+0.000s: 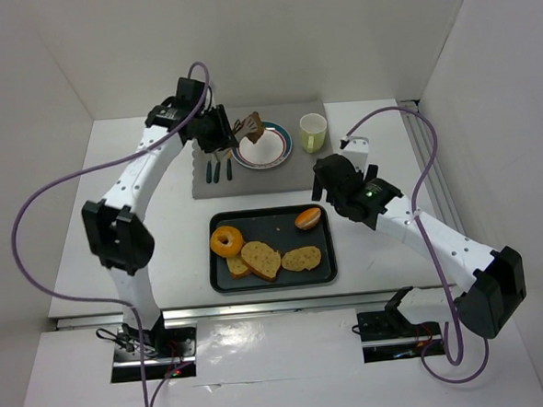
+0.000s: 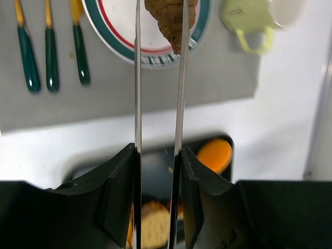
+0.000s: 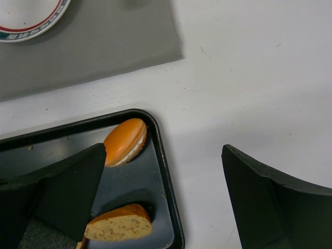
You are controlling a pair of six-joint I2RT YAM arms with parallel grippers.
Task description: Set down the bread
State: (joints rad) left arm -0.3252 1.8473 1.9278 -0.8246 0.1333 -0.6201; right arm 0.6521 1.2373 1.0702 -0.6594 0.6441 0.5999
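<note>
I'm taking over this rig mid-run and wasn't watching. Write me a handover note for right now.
Left gripper: shut on tongs, which pinch a brown slice over the plate; whether it touches is unclear.
Right gripper: open, empty, at the tray's right edge.
On the tray: doughnut, orange bun, pale slices.
Done: one slice carried to the plate.
Left: release it, then probably move the rest.

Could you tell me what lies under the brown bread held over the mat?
A striped-rim plate on the grey mat. The bread covers part of the plate's white middle, so that patch cannot be seen.
</note>
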